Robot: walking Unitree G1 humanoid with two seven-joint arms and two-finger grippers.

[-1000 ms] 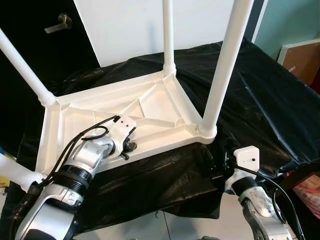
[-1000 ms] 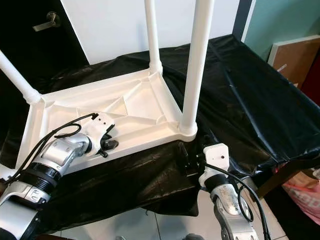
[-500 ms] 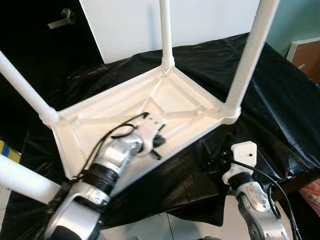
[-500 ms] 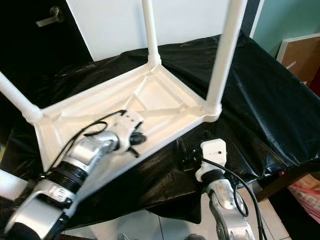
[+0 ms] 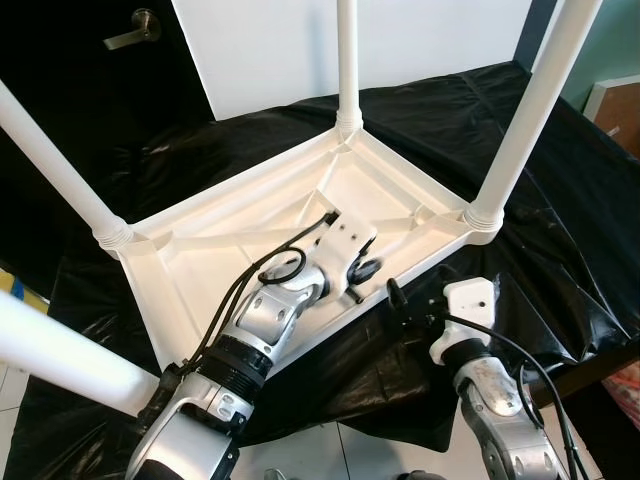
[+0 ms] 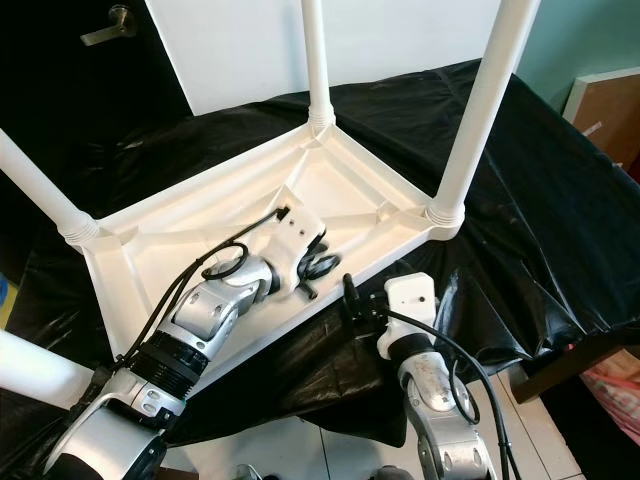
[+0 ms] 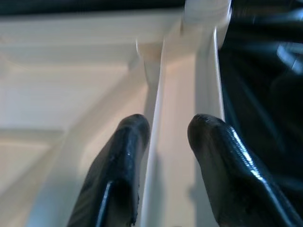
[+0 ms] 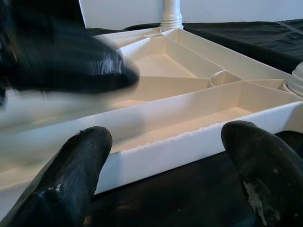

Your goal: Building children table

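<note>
the left gripper (image 7: pixel 163 137) moves above and just inside the near rim of the upturned white plastic table (image 5: pixel 220 250), fingers parted; clamp squarely first. the right gripper (image 8: pixel 165 161) waits spread wide.

Children table (image 5: pixel 250 235): plain white plastic all over, ribbed underside and round legs (image 5: pixel 520 120) the same white. Surface (image 5: pixel 560 220): covered in glossy black sheeting with pale sheen on the creases. Left hand (image 5: pixel 362 275): black fingers, white housing, silver arm with black cables. Right hand (image 5: pixel 398 300): black fingers, scuffed grey in the right wrist view, white housing. Wall (image 5: pixel 440 35) white; door (image 5: pixel 60 60) black with metal handle; floor pale tiles.
</note>
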